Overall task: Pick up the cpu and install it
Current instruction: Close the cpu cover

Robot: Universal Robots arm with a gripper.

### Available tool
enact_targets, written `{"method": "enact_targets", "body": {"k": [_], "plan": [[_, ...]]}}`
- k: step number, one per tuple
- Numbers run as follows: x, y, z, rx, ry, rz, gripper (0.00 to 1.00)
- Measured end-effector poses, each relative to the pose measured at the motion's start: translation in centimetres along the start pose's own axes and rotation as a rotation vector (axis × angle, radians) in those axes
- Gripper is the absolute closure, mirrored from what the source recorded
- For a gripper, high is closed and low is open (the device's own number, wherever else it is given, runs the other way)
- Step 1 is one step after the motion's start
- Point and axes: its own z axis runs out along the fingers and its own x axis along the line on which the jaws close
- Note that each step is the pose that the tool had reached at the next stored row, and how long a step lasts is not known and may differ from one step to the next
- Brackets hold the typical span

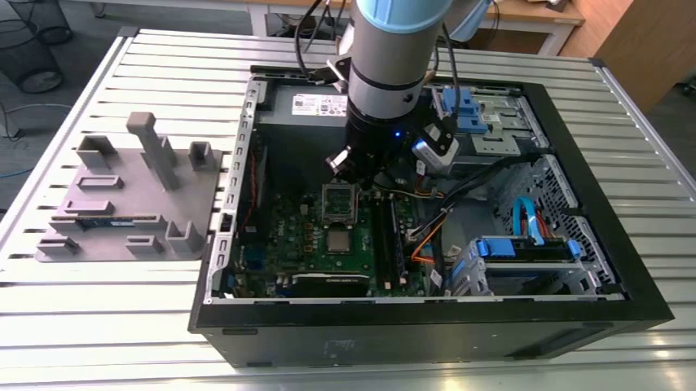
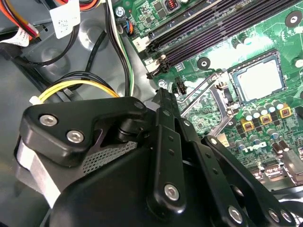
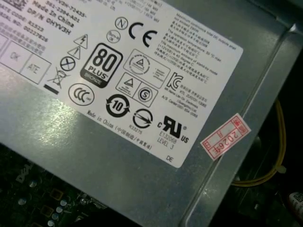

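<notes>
The cpu [image 1: 341, 241], a shiny silver square, lies flat in the motherboard socket inside the open computer case; in the second wrist view the cpu [image 2: 259, 80] sits in the socket's dark surround. Just beyond it stands the raised metal socket frame [image 1: 339, 202], also seen as the socket frame [image 2: 220, 97]. My gripper [image 1: 376, 167] hangs under the arm above the far end of the motherboard, past the frame and apart from the cpu. Its black linkage fills the near part of the second wrist view, gripper [image 2: 162, 94] tip toward the frame. Nothing shows in its grasp.
A grey power supply [image 1: 310, 104] with a white label [image 3: 142, 85] lies close behind the gripper. Memory slots [image 2: 213, 33] and coloured cables [image 2: 71, 87] run beside it. Blue drive cages [image 1: 522, 248] fill the case's right. A grey fixture plate [image 1: 125, 199] lies on the slatted table at the exterior view's left.
</notes>
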Motion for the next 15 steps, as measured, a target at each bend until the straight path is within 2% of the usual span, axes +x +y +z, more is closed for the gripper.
{"method": "enact_targets", "body": {"k": [4, 8, 15], "plan": [[0.0, 0.0, -0.01, -0.0001, 0.0005, -0.004, 0.89], [0.01, -0.01, -0.02, -0.0027, 0.0037, -0.047, 0.89], [-0.01, 0.01, -0.26, -0.0053, 0.0065, -0.087, 0.89]]}}
